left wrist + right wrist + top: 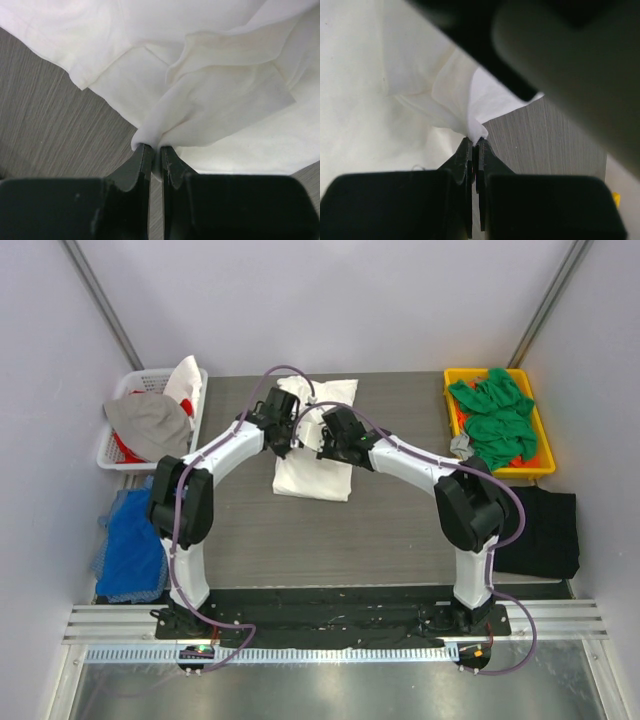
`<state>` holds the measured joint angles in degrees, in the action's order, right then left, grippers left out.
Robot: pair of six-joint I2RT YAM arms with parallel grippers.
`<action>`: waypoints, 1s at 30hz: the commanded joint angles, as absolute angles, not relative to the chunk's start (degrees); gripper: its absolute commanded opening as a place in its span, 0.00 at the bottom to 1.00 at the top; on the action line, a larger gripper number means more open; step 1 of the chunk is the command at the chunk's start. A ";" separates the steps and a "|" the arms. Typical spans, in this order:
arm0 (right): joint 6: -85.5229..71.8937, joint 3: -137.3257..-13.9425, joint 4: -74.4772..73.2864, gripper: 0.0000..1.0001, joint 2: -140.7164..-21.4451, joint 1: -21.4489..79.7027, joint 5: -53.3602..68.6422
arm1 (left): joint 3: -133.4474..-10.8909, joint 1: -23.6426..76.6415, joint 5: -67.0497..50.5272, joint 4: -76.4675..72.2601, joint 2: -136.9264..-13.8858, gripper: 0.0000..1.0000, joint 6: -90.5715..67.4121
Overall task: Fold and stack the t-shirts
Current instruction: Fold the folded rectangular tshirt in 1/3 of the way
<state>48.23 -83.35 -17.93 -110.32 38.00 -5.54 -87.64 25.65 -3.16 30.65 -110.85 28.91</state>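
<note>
A white t-shirt (312,478) lies partly folded in the middle of the table, its far part under both arms. My left gripper (288,445) is shut on a raised fold of this white t-shirt (225,100); the cloth bunches between the tips of the left gripper (156,148). My right gripper (322,443) sits close beside it, and in its own view the right gripper (476,142) is shut on a pinched edge of the white t-shirt (360,125). Bright green t-shirts (495,418) fill a yellow bin. A black t-shirt (540,532) lies flat at the right.
The yellow bin (452,380) stands at the back right. A white basket (140,377) at the back left holds grey and white cloth. Blue cloth (130,545) lies at the table's left edge. The other arm's link (560,65) crosses the right wrist view.
</note>
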 commanded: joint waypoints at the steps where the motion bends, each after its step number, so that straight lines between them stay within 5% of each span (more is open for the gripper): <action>1: 49.31 -87.18 -16.08 0.01 -112.14 37.44 -5.10 | -88.95 24.61 -3.16 29.71 -111.62 0.00 30.32; 16: 49.48 -90.00 -14.42 0.03 -116.63 36.74 -7.03 | -90.88 23.12 -1.32 29.18 -115.75 0.04 31.03; 20: 49.39 -89.65 -13.28 0.17 -116.98 36.39 -7.47 | -92.20 23.12 -0.53 27.78 -117.51 0.17 30.06; 30: 49.31 -90.61 -10.99 0.39 -117.69 36.21 -9.23 | -93.25 23.03 4.22 22.06 -117.86 0.22 26.81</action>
